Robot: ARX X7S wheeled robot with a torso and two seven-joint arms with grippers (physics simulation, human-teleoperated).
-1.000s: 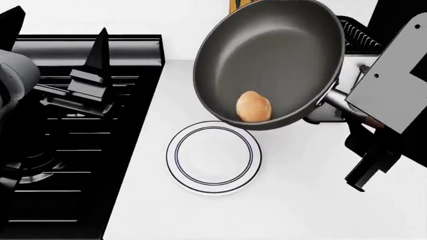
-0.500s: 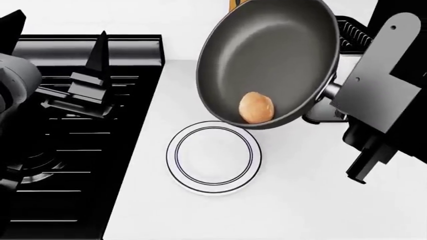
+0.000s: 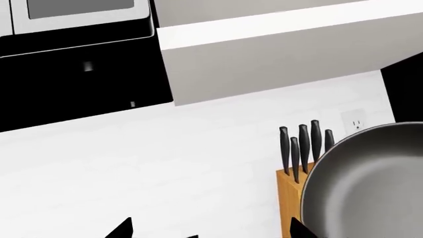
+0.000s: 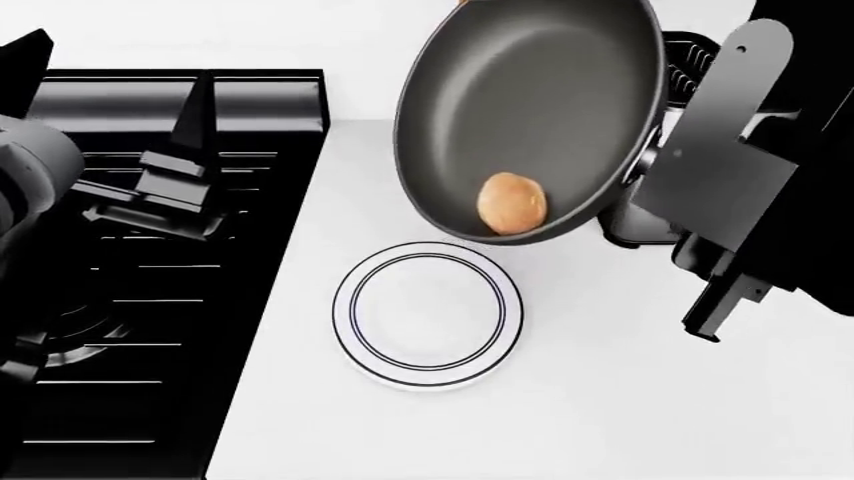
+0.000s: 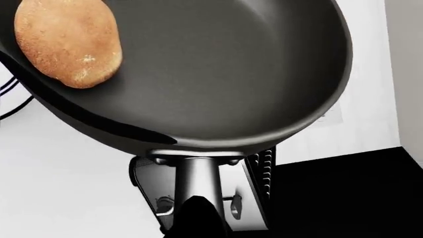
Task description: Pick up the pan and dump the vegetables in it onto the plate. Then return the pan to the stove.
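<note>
Item one, your right gripper: at three o'clock in the head view, its grey housing covering the pan's handle; the jaws themselves are hidden, but the pan hangs in the air from this arm alone, so you may take it as clamped on the handle. Item two, the pan: held aloft at one o'clock, tilted steeply with its inside facing the camera and its low rim toward six o'clock; the right wrist view shows its steel neck running into the grip. Item three, the mushroom: resting inside the pan against the low rim, not yet out. Item four, the plate: bare on the white counter, just past the pan's low rim at six o'clock. Item five, the stove: at nine o'clock, with your left gripper hovering above its grates, carrying nothing, though whether it is open I cannot tell. Hazards: the mushroom sits toward the plate's one o'clock edge, so further tilt may drop it on the rim and roll it onto the counter; a sharp tip may bounce it off; the heavy pan may also twist in the grip.
</note>
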